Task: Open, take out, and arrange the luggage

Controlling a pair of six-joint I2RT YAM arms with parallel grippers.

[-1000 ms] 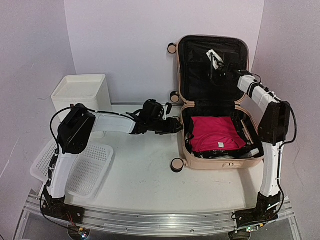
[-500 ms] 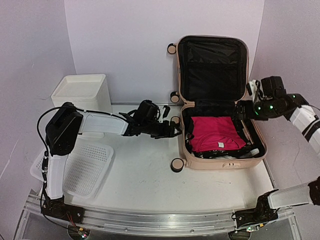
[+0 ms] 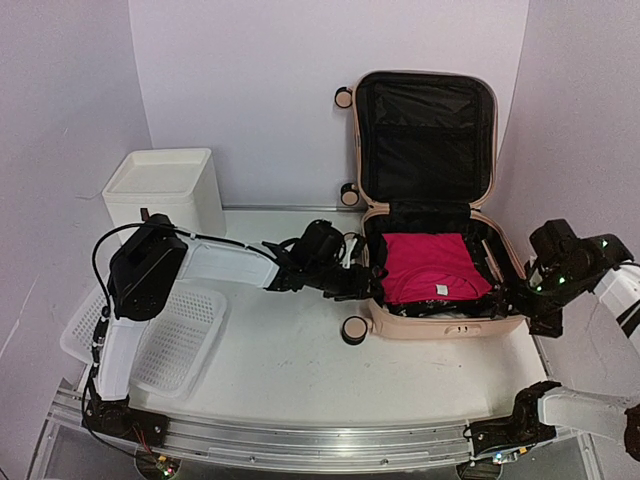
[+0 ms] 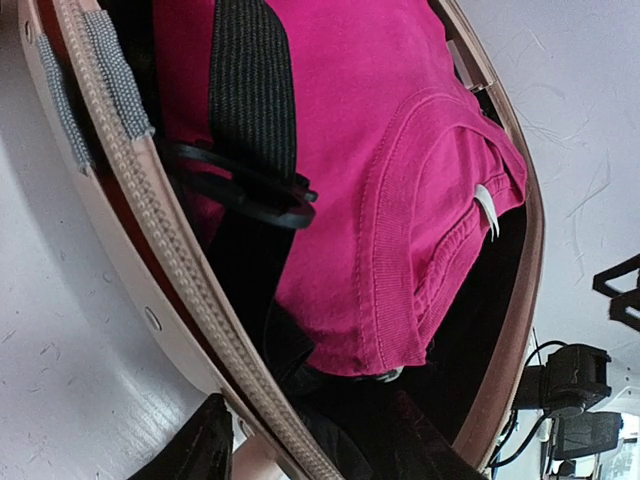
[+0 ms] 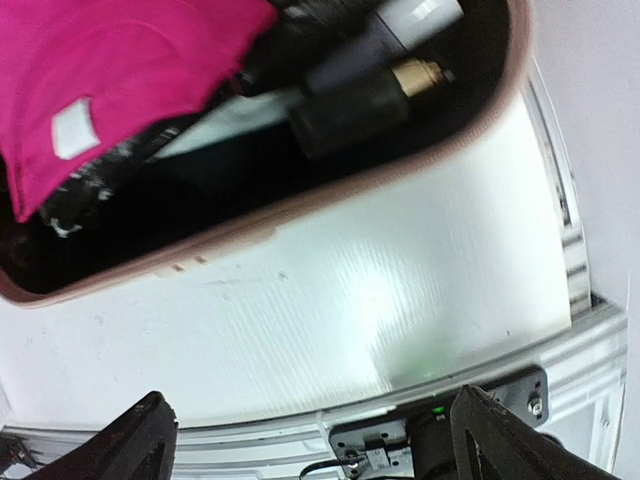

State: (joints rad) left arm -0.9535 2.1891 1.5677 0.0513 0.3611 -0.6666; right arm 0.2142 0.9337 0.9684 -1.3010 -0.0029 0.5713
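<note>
The pale pink luggage (image 3: 440, 328) lies open on the right of the table, its black-lined lid (image 3: 425, 130) upright against the back wall. A folded magenta shirt (image 3: 430, 265) lies in the base under a black strap (image 4: 250, 90). My left gripper (image 3: 368, 283) is at the base's left rim. In the left wrist view my left gripper (image 4: 320, 450) has its jaws apart, one finger (image 4: 200, 445) outside the zipper edge (image 4: 160, 230) and the other inside. My right gripper (image 3: 520, 300) hangs open by the front right corner and, in the right wrist view (image 5: 320, 445), holds nothing.
A white drawer unit (image 3: 165, 190) stands at the back left, with a white mesh basket (image 3: 160, 330) in front of it. A caster wheel (image 3: 353, 330) juts out at the case's front left. Dark and white items (image 5: 360, 100) lie beside the shirt.
My right arm left the lid, swung out to the right and came down to the case's front right corner. My left gripper moved toward the front along the base's left rim.
</note>
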